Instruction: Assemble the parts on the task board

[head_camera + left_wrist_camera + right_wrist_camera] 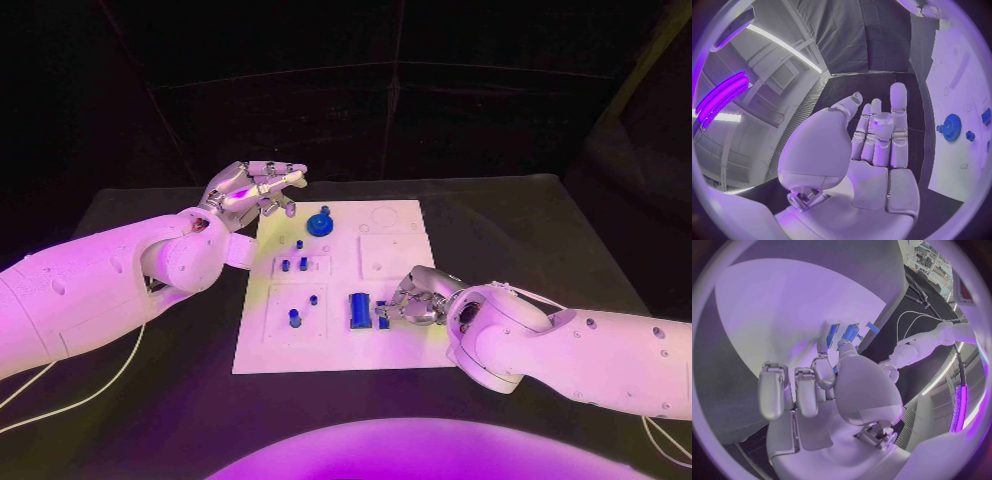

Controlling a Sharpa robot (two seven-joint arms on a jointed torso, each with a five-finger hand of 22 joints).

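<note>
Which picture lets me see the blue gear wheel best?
The left wrist view: the blue gear shows its teeth clearly on the task board. The head view shows it small and far off. In the right wrist view I cannot pick it out.

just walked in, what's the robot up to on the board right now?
It's assembling blue parts on the white task board. The right hand is down at the board's near right area, fingers opening around a small blue part beside the blue cylinder. The left hand hovers open at the board's far left corner, holding nothing, next to the blue gear. A few small blue pegs stand in the left side of the board.
</note>
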